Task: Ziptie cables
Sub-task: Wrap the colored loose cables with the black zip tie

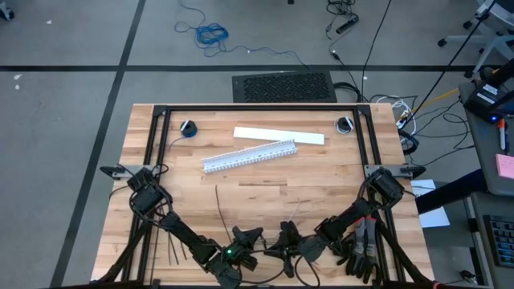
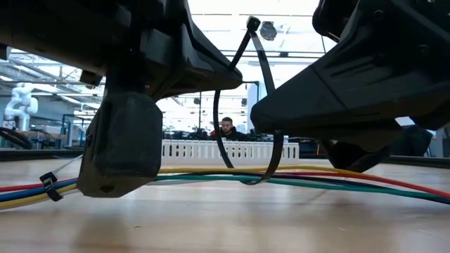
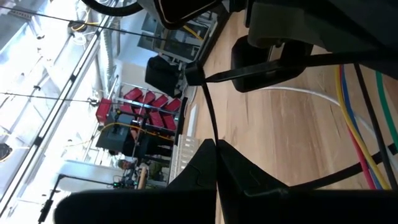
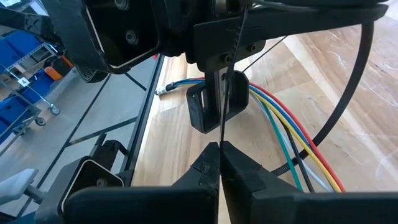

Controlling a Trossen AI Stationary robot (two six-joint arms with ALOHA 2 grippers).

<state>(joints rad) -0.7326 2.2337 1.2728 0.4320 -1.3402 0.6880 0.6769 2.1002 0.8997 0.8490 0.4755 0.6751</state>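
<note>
Both arms are bunched at the table's [image 1: 265, 189] near edge, where the left gripper [image 3: 216, 144] is pressed together on one thin black strand of a ziptie [image 2: 242, 105] and the right gripper [image 4: 219, 147] is pinched on another strand of it. The ziptie arcs as a loop around the cables [image 2: 337, 179], which lie flat on the wood between the two grippers. A second ziptie [image 2: 48, 184] already cinches the bundle further along, and the white slotted duct [image 1: 249, 156] sits mid-table, well apart.

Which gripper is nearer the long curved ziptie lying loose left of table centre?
Left. The left gripper sits just right of the loose ziptie; the right gripper is farther right, beyond it.
</note>
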